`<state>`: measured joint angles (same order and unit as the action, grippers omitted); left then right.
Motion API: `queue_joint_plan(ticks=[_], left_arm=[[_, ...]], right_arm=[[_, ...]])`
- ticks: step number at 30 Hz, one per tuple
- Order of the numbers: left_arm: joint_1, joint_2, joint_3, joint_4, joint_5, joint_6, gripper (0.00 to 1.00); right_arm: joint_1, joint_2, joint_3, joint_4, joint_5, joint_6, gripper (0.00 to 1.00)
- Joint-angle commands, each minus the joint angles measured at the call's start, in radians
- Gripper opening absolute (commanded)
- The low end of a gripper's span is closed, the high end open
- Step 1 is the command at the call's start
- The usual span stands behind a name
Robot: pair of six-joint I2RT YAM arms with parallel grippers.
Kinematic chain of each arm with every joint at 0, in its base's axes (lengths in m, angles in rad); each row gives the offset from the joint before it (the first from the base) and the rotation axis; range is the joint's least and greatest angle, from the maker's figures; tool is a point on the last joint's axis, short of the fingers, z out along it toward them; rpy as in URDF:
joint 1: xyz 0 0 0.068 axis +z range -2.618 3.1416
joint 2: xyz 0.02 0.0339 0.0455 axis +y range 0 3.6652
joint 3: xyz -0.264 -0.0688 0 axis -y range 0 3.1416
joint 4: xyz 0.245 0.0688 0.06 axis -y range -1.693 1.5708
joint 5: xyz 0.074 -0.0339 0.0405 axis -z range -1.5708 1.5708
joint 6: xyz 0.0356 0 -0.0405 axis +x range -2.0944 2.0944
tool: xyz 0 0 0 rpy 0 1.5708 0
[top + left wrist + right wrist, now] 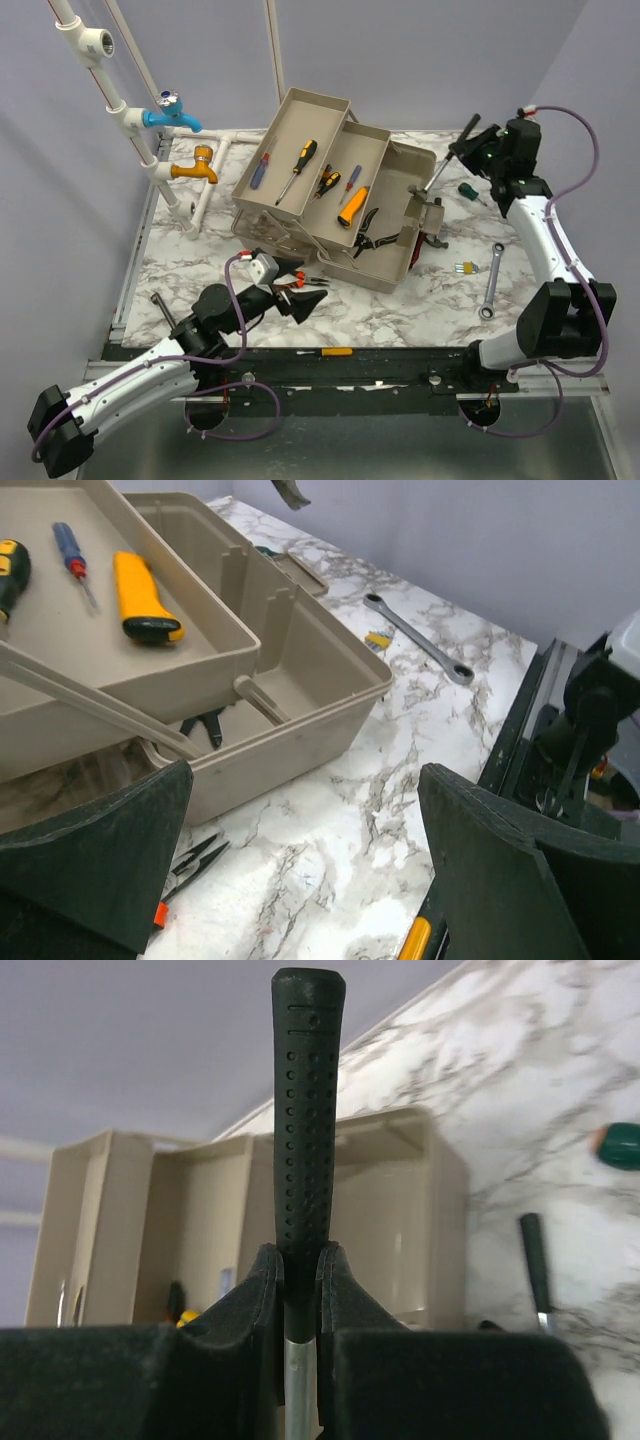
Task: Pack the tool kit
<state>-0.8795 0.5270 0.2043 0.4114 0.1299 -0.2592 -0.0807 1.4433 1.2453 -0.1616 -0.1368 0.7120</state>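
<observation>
Right end effector [300,1265] first, since its black pads sit closest to the wrist lens. It is pinched almost shut on a black-handled tool [305,1110], clamping where the dotted rubber grip meets the bare metal shank. The handle stands straight up out of the jaws and the shank drops out of sight below. From overhead I see this arm raised near the far right corner of the bench [400,310], with the tool slanting down towards the right end of the toolbox [390,265].

My left end effector [305,780] is spread as wide as it goes and holds nothing. It hovers well up near the front edge of the bench, just in front of the toolbox. A pair of needle-nose pliers [195,860] lies on the marble under its left finger.

The toolbox sits mid-bench towards the far edge, with its fold-out trays [290,130] swung open. Screwdrivers lie in the trays and a pair of pliers in the deep bottom.

I judge the step in hand to be carrying this tool to the box. Next I need to bring it over the deep compartment, tip it flatter so it fits lengthwise, lower it and release. A wrench [492,280] and a green-handled screwdriver [468,190] wait on the right side.
</observation>
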Motion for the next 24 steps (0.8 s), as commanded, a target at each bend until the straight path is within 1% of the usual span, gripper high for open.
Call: queue_joint_plan(ticks=[1,2,4,7,11,14,21,24], left_arm=[[-0.006,-0.027,0.110,-0.130,-0.121,-0.069,0.99],[-0.006,-0.027,0.134,-0.159,-0.169,-0.079,0.99],[-0.006,-0.032,0.175,-0.210,-0.211,-0.095,0.99],[-0.007,-0.045,0.219,-0.244,-0.249,-0.106,0.99],[-0.006,-0.046,0.277,-0.301,-0.283,-0.102,0.99],[-0.006,-0.051,0.301,-0.320,-0.296,-0.091,0.99],[-0.007,-0.033,0.324,-0.316,-0.306,-0.066,0.99],[-0.006,-0.022,0.328,-0.313,-0.298,-0.058,0.99]], right_arm=[[0.129,0.056,0.102,0.024,0.020,-0.087,0.01],[0.147,0.071,0.119,0.020,0.019,-0.092,0.01],[0.193,0.100,0.144,0.027,0.024,-0.103,0.01],[0.254,0.137,0.192,0.003,0.091,-0.139,0.01],[0.275,0.192,0.244,-0.082,0.163,-0.164,0.01],[0.283,0.195,0.206,-0.086,0.176,-0.162,0.01],[0.344,0.208,0.047,-0.029,0.094,-0.093,0.01],[0.362,0.227,-0.010,-0.026,0.123,-0.041,0.01]])
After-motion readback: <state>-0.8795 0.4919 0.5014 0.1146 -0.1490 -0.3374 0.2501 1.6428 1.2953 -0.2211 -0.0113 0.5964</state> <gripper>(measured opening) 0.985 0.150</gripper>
